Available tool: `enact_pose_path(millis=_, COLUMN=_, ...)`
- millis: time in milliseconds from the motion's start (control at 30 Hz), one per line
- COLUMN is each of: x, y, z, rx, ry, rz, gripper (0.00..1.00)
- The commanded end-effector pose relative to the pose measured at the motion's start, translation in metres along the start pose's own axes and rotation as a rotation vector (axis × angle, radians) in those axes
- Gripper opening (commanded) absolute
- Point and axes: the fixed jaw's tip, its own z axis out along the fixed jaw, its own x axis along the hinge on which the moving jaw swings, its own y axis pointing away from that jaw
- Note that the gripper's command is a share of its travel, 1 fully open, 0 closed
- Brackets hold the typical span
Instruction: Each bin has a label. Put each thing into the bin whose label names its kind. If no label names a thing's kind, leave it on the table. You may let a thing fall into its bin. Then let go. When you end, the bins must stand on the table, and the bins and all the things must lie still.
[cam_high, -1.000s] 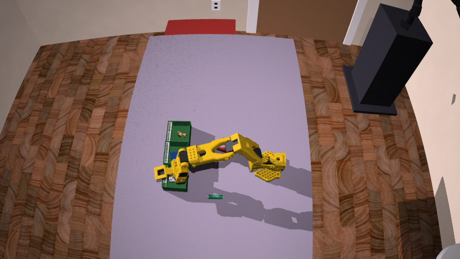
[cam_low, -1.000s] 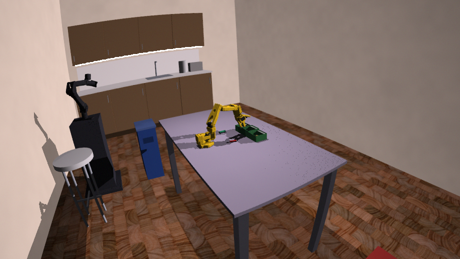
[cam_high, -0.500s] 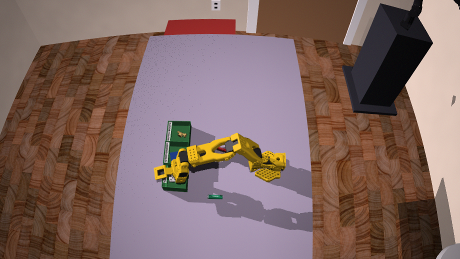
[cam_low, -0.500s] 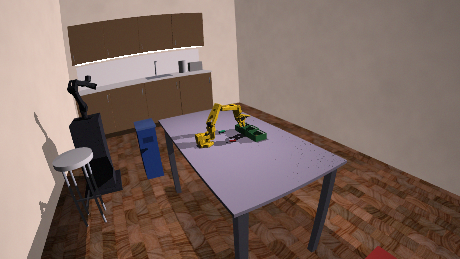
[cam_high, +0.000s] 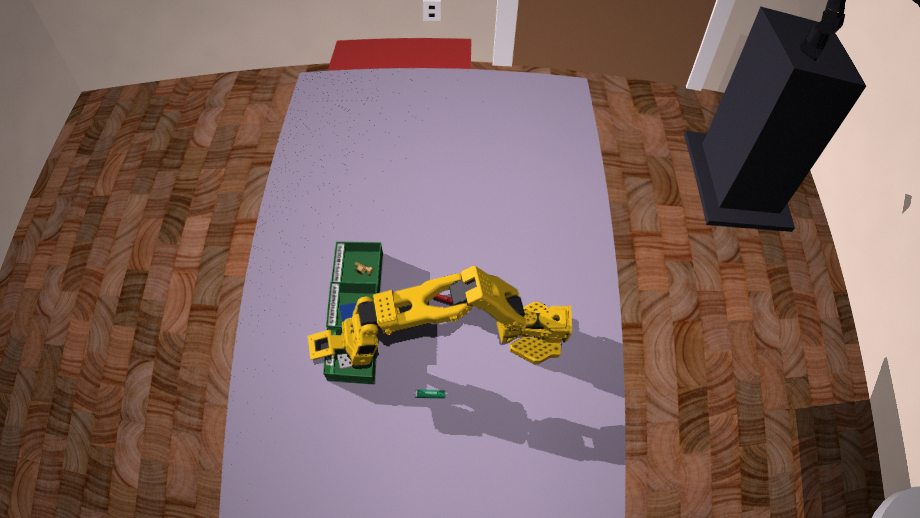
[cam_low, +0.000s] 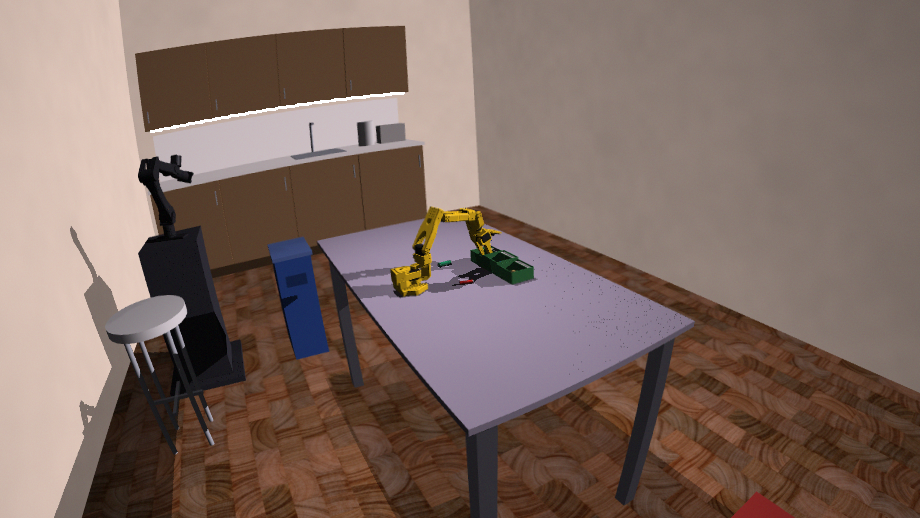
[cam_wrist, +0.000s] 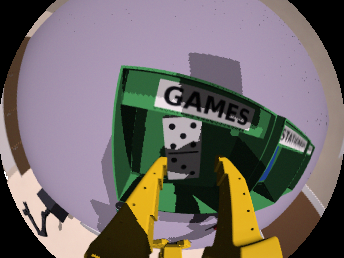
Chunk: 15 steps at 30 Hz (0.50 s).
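Note:
A green row of three bins (cam_high: 352, 308) stands on the table; it also shows in the exterior view (cam_low: 503, 265). My gripper (cam_wrist: 192, 167) hovers over the near compartment, labelled GAMES (cam_wrist: 207, 107). A white domino (cam_wrist: 183, 149) with black dots sits below and between my fingertips, inside that compartment, with a gap to the right finger. It also shows in the overhead view (cam_high: 345, 360). My fingers stand slightly apart and do not grip it. A brass bolt (cam_high: 364, 267) lies in the far compartment. A blue thing (cam_high: 347, 310) lies in the middle compartment.
A green cylinder (cam_high: 430, 393) lies on the table in front of the bins. A red and black thing (cam_high: 442, 298) lies under my arm, also seen in the exterior view (cam_low: 466, 281). My base (cam_high: 537, 328) stands to the right.

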Motion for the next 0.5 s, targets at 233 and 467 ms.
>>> enact_pose_path(millis=233, x=-0.0098, y=-0.003, z=-0.0109, rx=0.001, ry=-0.06, rz=0.018, gripper=0.23)
enact_pose_path(millis=467, x=-0.0105, y=-0.003, z=-0.0169, rx=0.001, ry=-0.06, rz=0.018, gripper=0.23)
